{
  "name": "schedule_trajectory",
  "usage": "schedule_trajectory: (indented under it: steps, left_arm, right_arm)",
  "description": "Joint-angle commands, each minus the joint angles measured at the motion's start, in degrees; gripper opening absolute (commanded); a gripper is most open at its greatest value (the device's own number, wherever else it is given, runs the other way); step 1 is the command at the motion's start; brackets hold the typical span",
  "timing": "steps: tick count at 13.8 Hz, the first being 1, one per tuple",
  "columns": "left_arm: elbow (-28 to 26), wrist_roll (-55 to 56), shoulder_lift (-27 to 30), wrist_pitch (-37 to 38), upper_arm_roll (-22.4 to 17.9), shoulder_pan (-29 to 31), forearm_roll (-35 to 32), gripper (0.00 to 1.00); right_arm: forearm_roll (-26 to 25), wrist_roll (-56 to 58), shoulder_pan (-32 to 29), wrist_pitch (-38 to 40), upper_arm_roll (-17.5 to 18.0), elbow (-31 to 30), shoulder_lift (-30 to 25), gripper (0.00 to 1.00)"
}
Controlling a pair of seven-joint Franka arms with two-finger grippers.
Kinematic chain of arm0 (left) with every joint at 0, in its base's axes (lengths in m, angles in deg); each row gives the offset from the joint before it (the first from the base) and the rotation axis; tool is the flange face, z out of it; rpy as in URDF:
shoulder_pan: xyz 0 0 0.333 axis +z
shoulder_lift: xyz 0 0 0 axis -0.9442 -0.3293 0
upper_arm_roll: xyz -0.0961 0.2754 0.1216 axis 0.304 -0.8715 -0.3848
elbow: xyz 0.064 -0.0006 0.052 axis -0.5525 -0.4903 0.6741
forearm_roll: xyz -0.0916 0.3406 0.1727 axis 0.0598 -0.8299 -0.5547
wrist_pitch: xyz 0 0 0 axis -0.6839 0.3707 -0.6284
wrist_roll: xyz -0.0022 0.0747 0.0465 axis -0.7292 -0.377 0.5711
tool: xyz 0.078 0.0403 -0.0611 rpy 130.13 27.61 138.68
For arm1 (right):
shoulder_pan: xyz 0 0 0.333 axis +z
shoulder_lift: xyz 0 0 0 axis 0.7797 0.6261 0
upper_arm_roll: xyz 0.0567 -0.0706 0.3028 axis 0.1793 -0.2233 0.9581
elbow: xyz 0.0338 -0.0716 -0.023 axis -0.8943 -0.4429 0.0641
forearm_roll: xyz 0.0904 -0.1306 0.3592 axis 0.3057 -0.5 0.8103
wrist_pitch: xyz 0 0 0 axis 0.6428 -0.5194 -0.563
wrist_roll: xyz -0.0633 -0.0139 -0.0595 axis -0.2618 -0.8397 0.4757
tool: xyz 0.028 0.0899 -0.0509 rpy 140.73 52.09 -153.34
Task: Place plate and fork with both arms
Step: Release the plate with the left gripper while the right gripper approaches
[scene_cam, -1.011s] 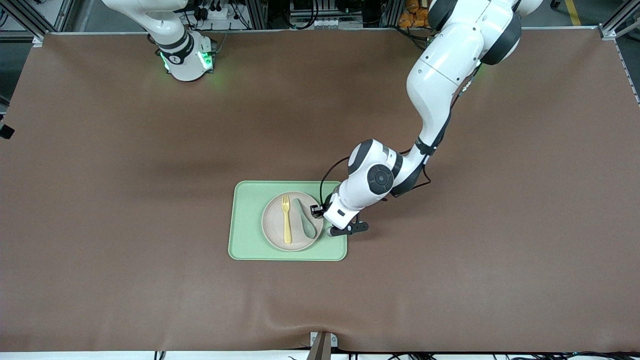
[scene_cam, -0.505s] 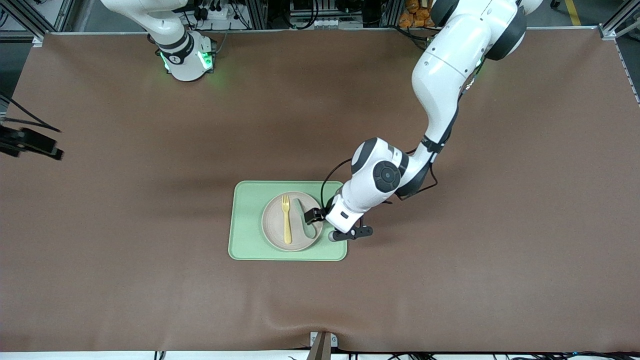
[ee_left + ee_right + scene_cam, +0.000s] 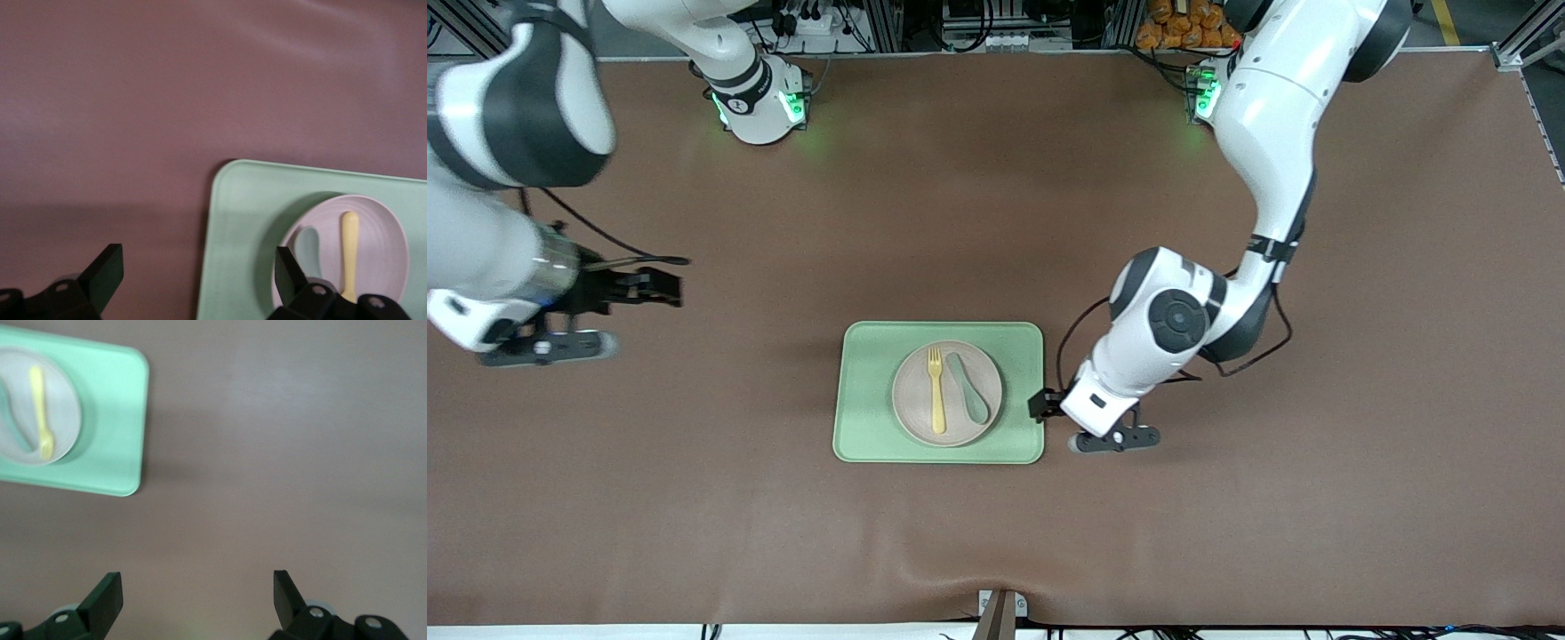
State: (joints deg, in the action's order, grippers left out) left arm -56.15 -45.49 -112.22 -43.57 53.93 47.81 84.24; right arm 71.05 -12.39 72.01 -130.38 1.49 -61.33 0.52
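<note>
The pale plate [image 3: 914, 396] lies in the middle of a light-green tray [image 3: 867, 391]. On the plate the yellow fork [image 3: 936, 400] lies beside a grey-green spoon [image 3: 969, 396]. My left gripper [image 3: 1045, 411] hangs open and empty over the tray's edge at the left arm's end. Its wrist view shows the left gripper [image 3: 198, 267] above the tray [image 3: 247, 220], with the plate [image 3: 380, 223] and the fork [image 3: 349, 250] past one finger. My right gripper [image 3: 663, 289] hovers open and empty over bare table toward the right arm's end. In the right wrist view the right gripper [image 3: 197, 587] holds nothing, and the fork [image 3: 41, 420] rests on the plate [image 3: 63, 420].
Brown mat [image 3: 1227, 533] covers the whole table around the tray. The left arm's elbow [image 3: 1174, 316] hangs above the mat beside the tray. The right arm's big link [image 3: 525, 98] looms over its end of the table.
The left gripper has opened and pulled back off the plate to the tray's edge. The spoon stays on the plate. The right arm has swung into view over the table.
</note>
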Motion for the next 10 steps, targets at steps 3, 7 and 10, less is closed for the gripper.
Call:
schedule_trajectory:
  steps: [3,7,10]
  left_arm:
    - [-1.9,-12.0,4.2,6.2,0.2,6.8,-1.4,1.0]
    - [-2.0,-21.3,6.3,13.2,0.1,12.0,-1.4,1.0]
    - [-2.7,-22.3,9.0,17.6,0.0,13.6,-1.4,1.0]
  right_arm:
    - [1.1,1.4,10.5,-9.5,-0.6,1.4,9.1,1.0]
    - [7.5,1.0,13.2,-20.3,-0.6,1.4,17.3,1.0]
    - [7.5,0.8,15.9,-26.9,-0.6,1.3,21.8,1.0]
